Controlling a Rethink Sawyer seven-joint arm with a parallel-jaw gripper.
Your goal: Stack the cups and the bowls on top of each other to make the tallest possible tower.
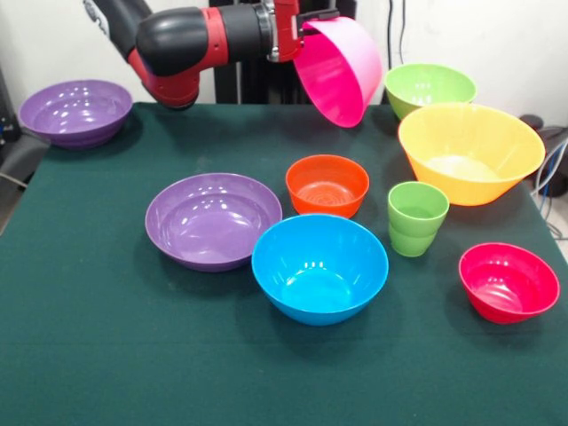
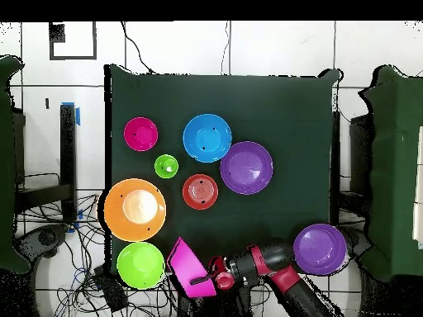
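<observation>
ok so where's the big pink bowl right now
The pink bowl is off the table, tilted on its side in the pincer at the front view's top, just left of the green bowl.

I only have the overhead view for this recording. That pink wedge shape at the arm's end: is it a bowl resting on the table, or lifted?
Observer: Lifted. The large hot-pink plastic bowl hangs above the green table, tipped on its side, with the gripper on its rim.
Operator: Is the small green cup one piece?
Observer: The front view shows a seam round the lime-green plastic cup; it looks like two nested.
Operator: Blue or purple, which is deeper?
Observer: The glossy blue plastic bowl has clearly taller walls than the shallow purple plastic bowl beside it.
</observation>
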